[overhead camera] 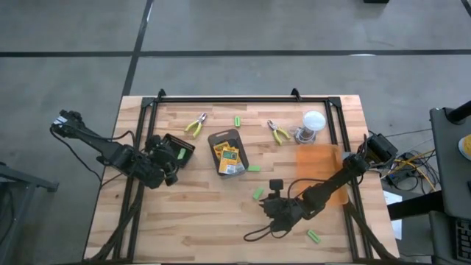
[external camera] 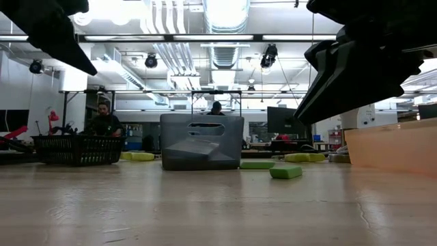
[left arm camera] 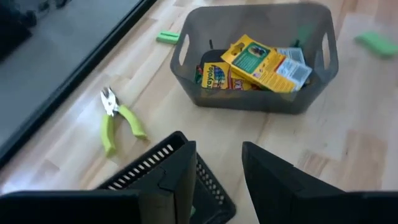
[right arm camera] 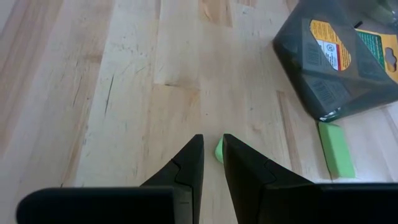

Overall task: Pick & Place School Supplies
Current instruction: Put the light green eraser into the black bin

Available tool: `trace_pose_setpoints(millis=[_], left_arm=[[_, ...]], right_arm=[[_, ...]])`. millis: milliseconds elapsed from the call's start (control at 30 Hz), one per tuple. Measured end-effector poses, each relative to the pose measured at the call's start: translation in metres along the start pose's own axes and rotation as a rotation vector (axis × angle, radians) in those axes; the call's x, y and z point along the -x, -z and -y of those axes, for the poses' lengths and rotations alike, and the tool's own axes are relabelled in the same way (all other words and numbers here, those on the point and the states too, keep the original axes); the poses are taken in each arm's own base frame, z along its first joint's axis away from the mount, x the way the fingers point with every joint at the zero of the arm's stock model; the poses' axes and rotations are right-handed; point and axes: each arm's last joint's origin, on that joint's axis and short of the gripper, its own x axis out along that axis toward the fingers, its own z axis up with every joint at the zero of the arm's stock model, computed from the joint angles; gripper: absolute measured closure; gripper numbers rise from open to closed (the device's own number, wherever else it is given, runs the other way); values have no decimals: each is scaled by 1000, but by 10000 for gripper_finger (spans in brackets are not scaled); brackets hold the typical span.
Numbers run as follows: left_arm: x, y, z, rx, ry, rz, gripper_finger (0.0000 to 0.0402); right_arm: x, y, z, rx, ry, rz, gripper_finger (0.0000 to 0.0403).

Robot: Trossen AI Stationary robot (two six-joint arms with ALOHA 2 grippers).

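Crayon boxes (left arm camera: 261,59) lie in the dark grey tray (overhead camera: 223,137) at mid-table. One pair of pliers (left arm camera: 118,124) lies flat, far-left of the tray, and a second pair of pliers (overhead camera: 278,132) lies to its far right. Green sticks (overhead camera: 238,121) lie scattered on the wood. My left gripper (left arm camera: 217,149) hangs open above a black slatted basket (left arm camera: 149,165) left of the tray, with nothing between its fingers. My right gripper (right arm camera: 211,140) is shut to a narrow slit, just above one green stick (right arm camera: 219,150). That stick (external camera: 285,172) lies flat on the table.
A clear jar with a white lid (overhead camera: 313,125) stands at the far right, and an orange translucent bin (overhead camera: 320,173) sits nearer on the right. Another green stick (right arm camera: 336,149) lies beside the tray, and one (overhead camera: 314,236) lies near the front edge. A black frame rail (overhead camera: 243,99) runs along the far edge.
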Motion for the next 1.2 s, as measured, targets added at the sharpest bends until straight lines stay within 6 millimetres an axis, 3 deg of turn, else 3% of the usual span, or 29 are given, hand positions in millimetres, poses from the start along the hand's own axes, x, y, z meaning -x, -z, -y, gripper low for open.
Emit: trace_pose_setpoints(millis=[533,800,933,1067,1200], left_arm=[[0,0,0,9,2,1,266],[0,0,0,10,2,0,266],[0,0,0,10,2,0,266],[0,0,0,11,2,0,266],[0,0,0,10,2,0,266]], right_arm=[[0,0,0,22,6,4,346],[-1,-1,2,492,33,3,346],[-1,-1,2,630,34,0,346],[-1,-2,2,600,33,8,346],[-1,-4,1,332,21,37,346]])
